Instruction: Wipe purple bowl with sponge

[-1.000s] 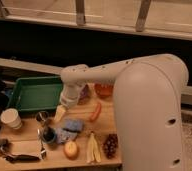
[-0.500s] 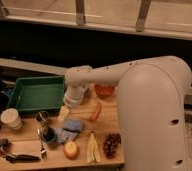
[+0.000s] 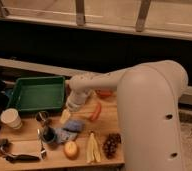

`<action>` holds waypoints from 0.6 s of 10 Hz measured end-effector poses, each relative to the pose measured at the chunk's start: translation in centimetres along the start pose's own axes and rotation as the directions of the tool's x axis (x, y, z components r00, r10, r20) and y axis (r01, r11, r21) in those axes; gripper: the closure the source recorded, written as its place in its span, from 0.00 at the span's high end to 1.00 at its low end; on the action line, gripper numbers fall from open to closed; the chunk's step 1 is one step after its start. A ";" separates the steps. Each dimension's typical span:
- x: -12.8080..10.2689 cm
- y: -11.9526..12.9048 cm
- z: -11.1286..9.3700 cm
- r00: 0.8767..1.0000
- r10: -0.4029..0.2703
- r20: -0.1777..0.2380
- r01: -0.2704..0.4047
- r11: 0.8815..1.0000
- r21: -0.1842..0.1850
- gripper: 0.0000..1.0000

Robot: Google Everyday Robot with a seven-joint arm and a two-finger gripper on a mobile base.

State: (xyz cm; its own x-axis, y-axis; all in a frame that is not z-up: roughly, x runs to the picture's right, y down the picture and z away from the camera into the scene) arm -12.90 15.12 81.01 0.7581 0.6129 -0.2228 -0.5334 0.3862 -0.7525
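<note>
My gripper (image 3: 72, 106) hangs at the end of the white arm, just right of the green tray, pointing down at the table. It stands open and I see nothing in it. The blue sponge (image 3: 75, 123) lies on the table a short way below and in front of it, not touched. A dark round thing left of the sponge looks like a dark blue cup; it stands apart from the gripper. A paler grey-blue rag (image 3: 64, 134) lies between sponge and cup.
The green tray (image 3: 36, 93) fills the back left. An orange bowl (image 3: 105, 93) shows behind the arm, with a red-orange piece (image 3: 95, 111) beside it. A white cup (image 3: 10, 119), metal cup (image 3: 42, 118), round fruit (image 3: 70, 149), banana (image 3: 92, 147) and grapes (image 3: 110, 145) lie near the front.
The arm's end with the gripper has shifted slightly right and toward the front of the table. Nothing on the table has moved.
</note>
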 end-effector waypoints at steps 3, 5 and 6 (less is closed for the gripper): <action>-0.1 0.0 3.3 1.000 -0.008 0.000 0.008 0.999 -0.052 0.80; -0.1 0.6 4.4 1.000 -0.008 0.002 0.008 0.997 -0.078 0.80; -0.1 0.8 4.7 1.000 -0.010 0.002 0.010 0.996 -0.086 0.80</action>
State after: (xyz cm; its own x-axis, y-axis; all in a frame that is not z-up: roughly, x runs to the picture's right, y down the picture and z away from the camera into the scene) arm -15.20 18.63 83.35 0.7627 0.6102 -0.2146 -0.4918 0.3316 -0.8051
